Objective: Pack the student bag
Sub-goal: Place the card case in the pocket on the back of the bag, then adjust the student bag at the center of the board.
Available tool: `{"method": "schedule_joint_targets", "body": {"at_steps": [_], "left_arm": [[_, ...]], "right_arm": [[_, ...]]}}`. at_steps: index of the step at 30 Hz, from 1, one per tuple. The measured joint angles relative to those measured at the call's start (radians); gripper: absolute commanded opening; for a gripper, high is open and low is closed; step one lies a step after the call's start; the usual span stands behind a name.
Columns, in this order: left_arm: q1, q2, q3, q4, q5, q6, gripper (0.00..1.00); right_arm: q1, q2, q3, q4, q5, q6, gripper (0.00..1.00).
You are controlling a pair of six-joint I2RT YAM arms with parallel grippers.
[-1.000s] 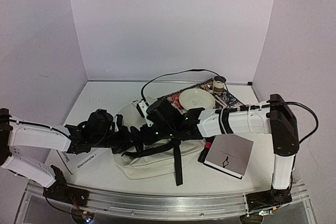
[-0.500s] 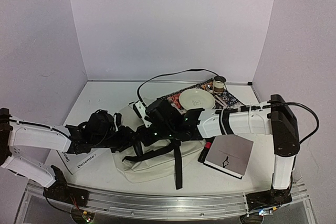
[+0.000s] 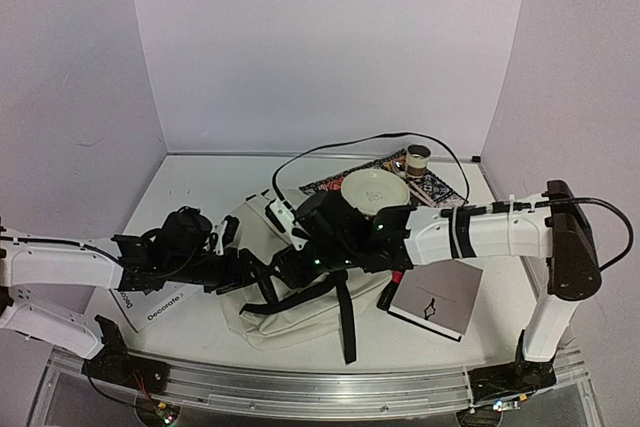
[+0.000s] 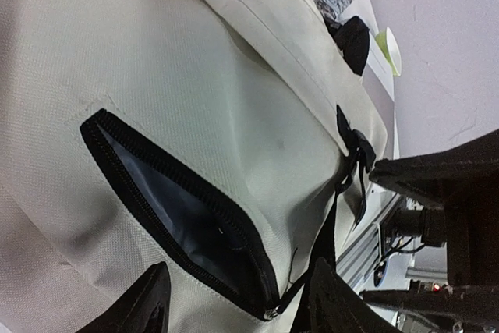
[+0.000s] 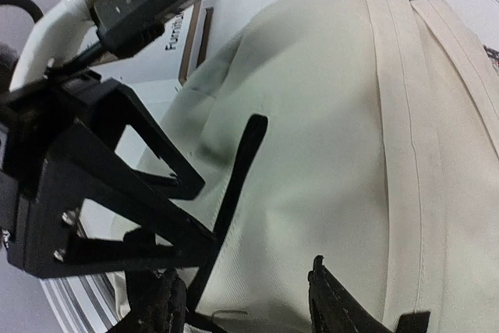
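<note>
The student bag [image 3: 290, 315] lay flat on the bench [image 3: 200, 187], directly under both tools. It was soft cream woven fabric, slightly creased, with stitched seams. A front pocket [image 4: 187, 224] gaped along its black zipper, showing slick grey lining.

The left tool [image 4: 238, 302] hung over that pocket with its fingers spread, gripping nothing. The right tool [image 5: 245, 306] was likewise parted above the bag's front panel, where a flat black strap [image 5: 234, 177] ran loose between its tips.

By my reading the step in hand was readying the bag's openings. Next would be fetching something — likely the stiff grey notebook [image 3: 437, 297] just right of the bag — while one tool held a mouth wide. A round pale plate [image 3: 375, 189] sat behind the bag.
</note>
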Motion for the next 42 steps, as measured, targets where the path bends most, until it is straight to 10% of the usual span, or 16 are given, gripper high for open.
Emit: {"method": "schedule_joint_targets", "body": {"at_steps": [33, 42], "left_arm": [[-0.280, 0.123, 0.079, -0.057, 0.108, 0.289, 0.46], [-0.285, 0.100, 0.174, -0.171, -0.024, 0.327, 0.56]], "right_arm": [[0.000, -0.019, -0.074, -0.181, 0.138, 0.089, 0.72], [0.000, -0.100, -0.172, -0.211, 0.206, 0.199, 0.74]]}}
